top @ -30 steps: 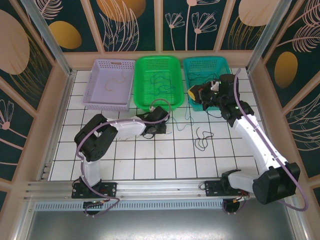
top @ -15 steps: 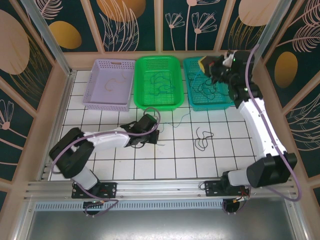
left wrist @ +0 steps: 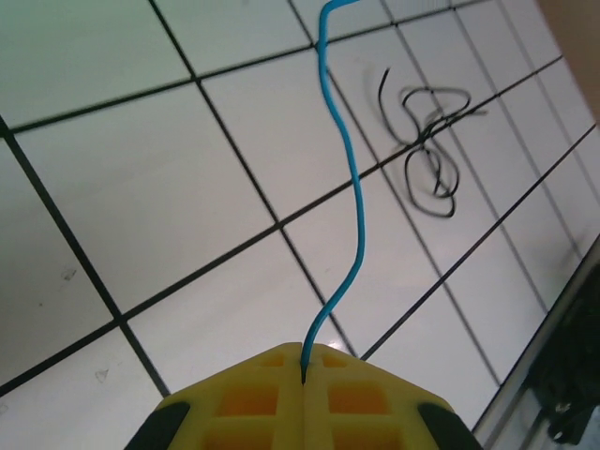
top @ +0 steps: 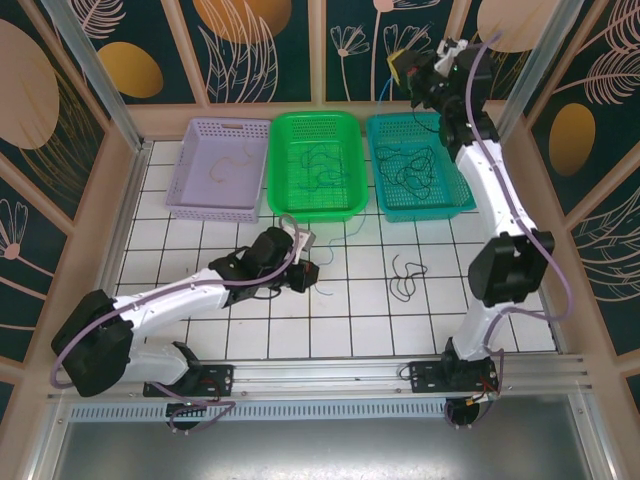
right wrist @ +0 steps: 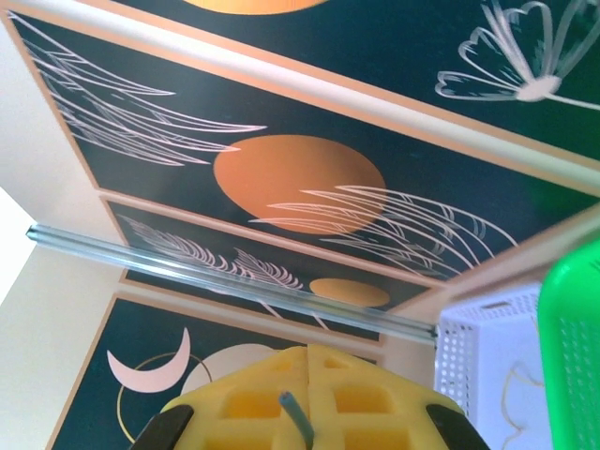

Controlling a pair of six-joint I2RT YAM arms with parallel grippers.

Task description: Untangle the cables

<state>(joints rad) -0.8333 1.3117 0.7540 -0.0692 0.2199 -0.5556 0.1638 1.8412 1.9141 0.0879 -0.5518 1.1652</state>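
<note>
I am looking down on a white tabletop (top: 350, 320) ruled into square tiles by dark grout lines. It is fenced on three sides by a pale wooden frame (top: 150, 120), and the wall panels (top: 260, 50) are dark teal, printed with orange ovals and thin pale leaves and flowers. An aluminium post (top: 90, 70) slants up at the back left corner and another at the back right, while an aluminium rail (top: 320, 375) runs along the near edge with a perforated grey strip (top: 320, 412) just below it, all under bright, even light that leaves only soft shadows on the tiles.
</note>
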